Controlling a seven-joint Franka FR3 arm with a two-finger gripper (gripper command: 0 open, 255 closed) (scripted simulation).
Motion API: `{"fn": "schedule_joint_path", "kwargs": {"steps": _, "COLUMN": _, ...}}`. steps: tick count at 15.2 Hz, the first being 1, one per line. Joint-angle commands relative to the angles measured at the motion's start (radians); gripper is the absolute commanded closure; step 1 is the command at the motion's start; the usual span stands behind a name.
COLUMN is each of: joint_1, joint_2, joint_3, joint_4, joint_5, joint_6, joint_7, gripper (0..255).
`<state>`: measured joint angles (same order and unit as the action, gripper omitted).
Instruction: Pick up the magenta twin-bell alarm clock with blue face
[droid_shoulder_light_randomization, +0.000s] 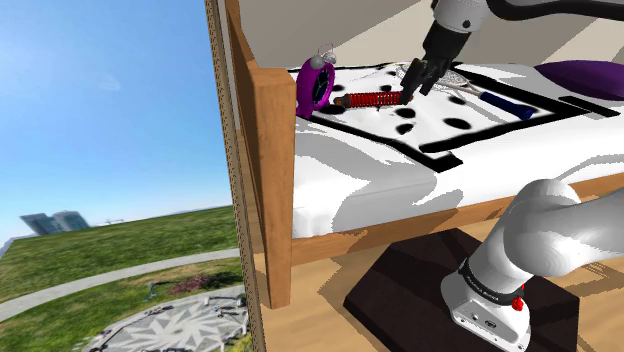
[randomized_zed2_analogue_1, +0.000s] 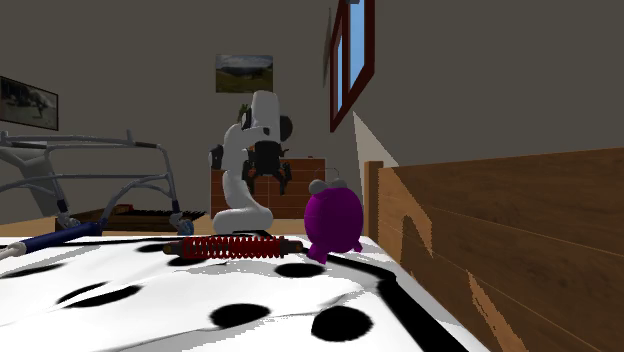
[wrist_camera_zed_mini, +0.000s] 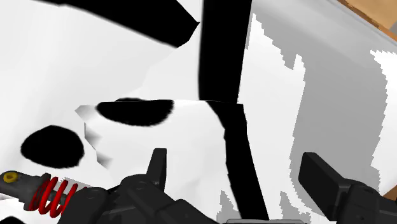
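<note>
Reaching up from its stand and over the bed, the white arm (droid_shoulder_light_randomization: 556, 232) tilts its gripper (droid_shoulder_light_randomization: 412, 88) down well above the mattress, off to the side of a red coil spring (droid_shoulder_light_randomization: 372, 98). We see the fingers spread wide, nothing between them. The magenta clock (droid_shoulder_light_randomization: 316, 82) stands upright at the mattress corner, beside the wooden bed frame (droid_shoulder_light_randomization: 272, 150), near one end of the spring. Under us lies a white bedspread (droid_shoulder_light_randomization: 350, 175) with black spots and bands, and a window (randomized_zed2_analogue_1: 350, 50) sits high on the wall.
</note>
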<state>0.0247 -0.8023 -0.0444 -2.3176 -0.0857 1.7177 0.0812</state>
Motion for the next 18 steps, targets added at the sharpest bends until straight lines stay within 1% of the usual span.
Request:
{"fn": "schedule_joint_path", "kwargs": {"steps": 1, "joint_1": 0.0, "joint_2": 0.0, "joint_3": 0.0, "joint_4": 0.0, "joint_5": 0.0, "joint_6": 0.0, "joint_7": 0.0, "gripper": 0}}
{"fn": "schedule_joint_path", "kwargs": {"steps": 5, "joint_1": -0.035, "joint_2": 0.129, "joint_3": 0.081, "joint_4": 0.101, "joint_5": 0.068, "joint_6": 0.025, "joint_7": 0.229, "gripper": 0}}
{"fn": "schedule_joint_path", "kwargs": {"steps": 9, "joint_1": -0.075, "joint_2": 0.271, "joint_3": 0.147, "joint_4": 0.231, "joint_5": 0.112, "joint_6": 0.041, "joint_7": 0.449, "gripper": 0}}
{"fn": "schedule_joint_path", "kwargs": {"steps": 13, "joint_1": -0.116, "joint_2": 0.422, "joint_3": 0.198, "joint_4": 0.388, "joint_5": 0.132, "joint_6": 0.043, "joint_7": 0.664, "gripper": 0}}
{"fn": "schedule_joint_path", "kwargs": {"steps": 18, "joint_1": -0.155, "joint_2": 0.619, "joint_3": 0.239, "joint_4": 0.617, "joint_5": 0.127, "joint_6": 0.024, "joint_7": 0.925, "gripper": 0}}
